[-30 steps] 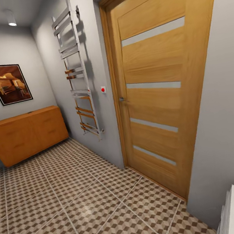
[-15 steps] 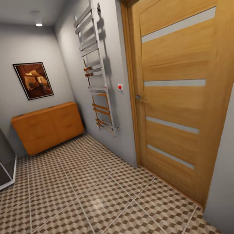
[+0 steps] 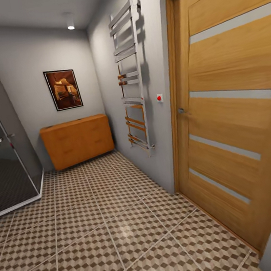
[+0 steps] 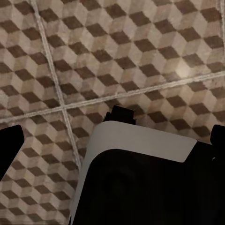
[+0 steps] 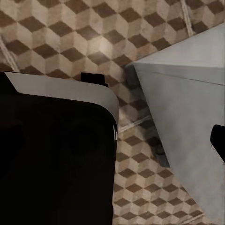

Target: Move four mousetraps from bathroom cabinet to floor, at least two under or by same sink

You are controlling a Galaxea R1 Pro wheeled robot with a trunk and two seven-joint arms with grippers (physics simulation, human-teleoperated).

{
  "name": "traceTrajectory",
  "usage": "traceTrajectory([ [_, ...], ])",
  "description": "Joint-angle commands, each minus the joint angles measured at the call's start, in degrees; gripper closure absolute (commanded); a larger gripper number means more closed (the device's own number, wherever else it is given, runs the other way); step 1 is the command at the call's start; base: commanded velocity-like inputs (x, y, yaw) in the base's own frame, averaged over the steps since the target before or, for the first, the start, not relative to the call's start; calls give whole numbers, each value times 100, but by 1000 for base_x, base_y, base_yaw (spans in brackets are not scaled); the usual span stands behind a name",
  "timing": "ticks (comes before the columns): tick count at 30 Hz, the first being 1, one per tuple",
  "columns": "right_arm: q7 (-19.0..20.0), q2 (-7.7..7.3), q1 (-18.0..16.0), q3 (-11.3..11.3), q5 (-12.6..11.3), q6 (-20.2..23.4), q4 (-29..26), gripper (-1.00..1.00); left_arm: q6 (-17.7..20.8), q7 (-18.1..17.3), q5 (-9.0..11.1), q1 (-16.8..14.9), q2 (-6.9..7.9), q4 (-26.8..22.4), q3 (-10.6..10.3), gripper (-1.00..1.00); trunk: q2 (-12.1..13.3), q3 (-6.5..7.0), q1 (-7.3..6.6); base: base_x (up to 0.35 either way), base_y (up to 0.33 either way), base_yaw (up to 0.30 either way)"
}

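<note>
From the head camera the cabinet [image 3: 77, 141], an orange-brown wooden unit with a flat top, stands against the far grey wall at about 11 o'clock, well apart from the robot across the bathroom floor [image 3: 112, 235] of cube-patterned tiles with pale grout lines. Above the cabinet hangs a dark framed picture [image 3: 63, 89], and a small ceiling spotlight [image 3: 70, 26] glows higher up at 12 o'clock. At 9 o'clock a dark glass shower enclosure [image 3: 3, 143] rises from a white base touching the tiles. Along the side wall at 1 o'clock a chrome ladder towel radiator [image 3: 130, 75] is mounted, just beside a small white switch with a red button [image 3: 159, 98]. At 3 o'clock a closed wooden door [image 3: 232, 111] with narrow frosted strips and a metal handle [image 3: 181, 111] reaches the floor. No mousetraps can be made out; the cabinet fronts are shut. In the left wrist view dark fingertips [image 4: 10, 152] of the left hand sit at the frame edges over the tiles, wide apart, so that hand looks released. In the right wrist view a pale grey slab [image 5: 187, 126] lies beside the robot's black-and-white body, and one dark tip of the right hand [image 5: 218, 140] peeks in; I cannot tell whether it is released or clenched
</note>
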Motion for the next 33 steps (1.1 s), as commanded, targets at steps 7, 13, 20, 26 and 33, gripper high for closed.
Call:
traceTrajectory([
  [7,-17,3,-8,42,-28,-33,19,-100,-13,14,51,-3,-1,5,-48,-100,-3,-6,0,1,0,279],
  [13,-17,3,-8,42,-28,-33,19,-100,-13,15,51,-3,-1,5,-48,-100,-3,-6,0,0,0,279],
  [20,-17,3,-8,41,-28,-33,19,-100,-13,15,51,-2,-1,2,-48,-100,-3,-6,0,0,0,279],
  [26,-17,3,-8,42,-28,-35,19,-100,-20,14,41,-3,6,-3,-49,-100,-3,-6,0,94,0,279],
  [33,-17,3,-8,42,-28,-38,19,-100,-7,7,34,-3,12,-4,-55,-100,-3,-6,0,303,0,279],
])
